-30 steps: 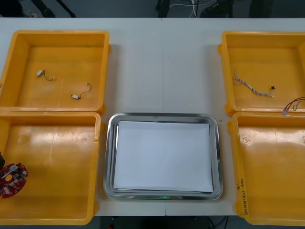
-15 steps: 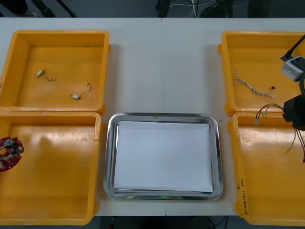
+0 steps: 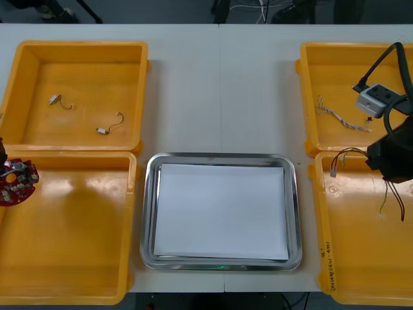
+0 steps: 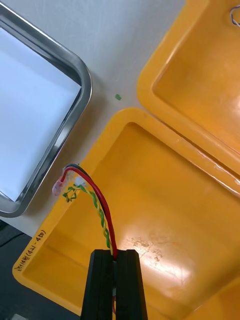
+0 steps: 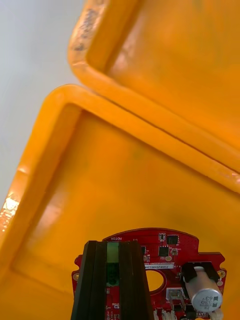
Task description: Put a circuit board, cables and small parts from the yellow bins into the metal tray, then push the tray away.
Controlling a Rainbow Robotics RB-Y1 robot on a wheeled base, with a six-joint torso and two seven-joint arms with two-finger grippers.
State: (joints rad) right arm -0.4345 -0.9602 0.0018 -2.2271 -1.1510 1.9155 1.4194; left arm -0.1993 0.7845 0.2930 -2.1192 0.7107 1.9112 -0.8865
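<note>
**Operator:** How far along am I?

**Spotter:** Take the front view first. Your metal tray (image 3: 147, 213) sits between the yellow bins, white inside, and nothing lies in it yet, so nothing is delivered. The circuit board (image 3: 16, 181) hangs at the outer edge of the near left bin (image 3: 77, 258). Your right gripper (image 3: 377, 160) is over the rims where the far right bin (image 3: 342, 71) meets the near right bin (image 3: 361, 252). The red and yellow cable (image 3: 345, 151) trails from it towards the tray. Small metal parts (image 3: 108, 128) lie in the far left bin (image 3: 84, 71). A blue and white cable (image 3: 339, 116) lies in the far right one.

**Operator:** And the wrists?

**Spotter:** In the right wrist view, your fingers are clamped tight on the red and yellow cable. It rises from between them and curls over the near right bin's corner. Its plug end is near the tray's rim but not over it. In the left wrist view, your left gripper (image 5: 113, 246) is pinched onto the board's edge, fingers nearly together. The board hangs over the near left bin's floor, close to the wall beside the far bin.

**Operator:** So what's left?

**Spotter:** Nearly everything, I'd say. Both picks look made, but you have to carry both loads to the tray and release them. After that you fetch the small parts and the other cable, then push the tray away.
</note>
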